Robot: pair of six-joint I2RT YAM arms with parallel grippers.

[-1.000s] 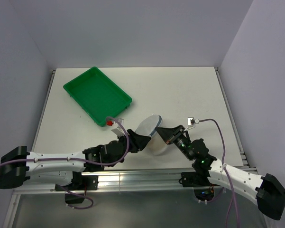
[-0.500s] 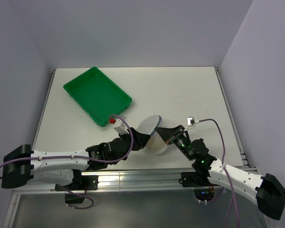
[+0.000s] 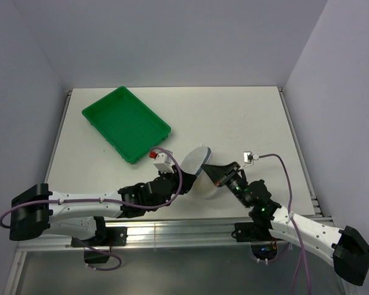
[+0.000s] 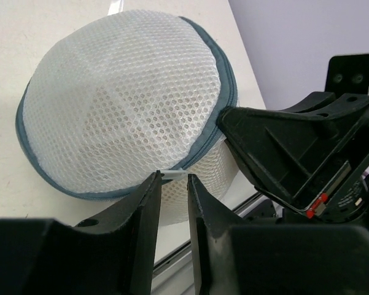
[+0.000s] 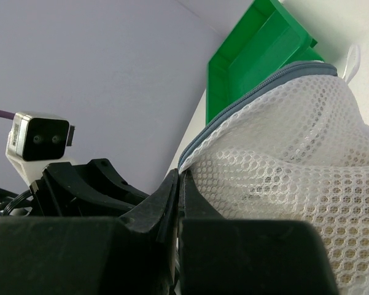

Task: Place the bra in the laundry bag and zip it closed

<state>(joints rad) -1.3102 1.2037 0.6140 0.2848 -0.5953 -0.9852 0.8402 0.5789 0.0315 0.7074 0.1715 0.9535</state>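
While the laundry bag [image 3: 196, 165] is sitting tilted on its edge on the counter [image 3: 245, 117] between the two arms, near the front edge and well apart from nothing but the green tray [image 3: 126, 123], the two claws are meeting it from opposite sides. The right claw [image 5: 177, 184] is pinching the bag's grey zipper rim [image 4: 224, 67] with its fingers pressed together, bracing that side. The left claw [image 4: 174, 184] is pointing at the bag's lower near edge, its fingers only narrowly parted, and the small white pull tab [image 4: 172, 175] is lying straight across that gap at the tips. Whether the fingers are actually squeezing the tab cannot be told.

A faint warm tint [image 4: 120, 132] is showing through the mesh, which is probably the bra, so it is judged to be inside already.

The coming move is turning on one thing: the tab is sitting directly ahead of the left claw, touching or just beside its tips, and the zipper track is curving away around the rim towards the right claw's hold. The left arm is plainly the nearer one to the tab. Any pull is likely needing to follow that curve rather than a straight line.
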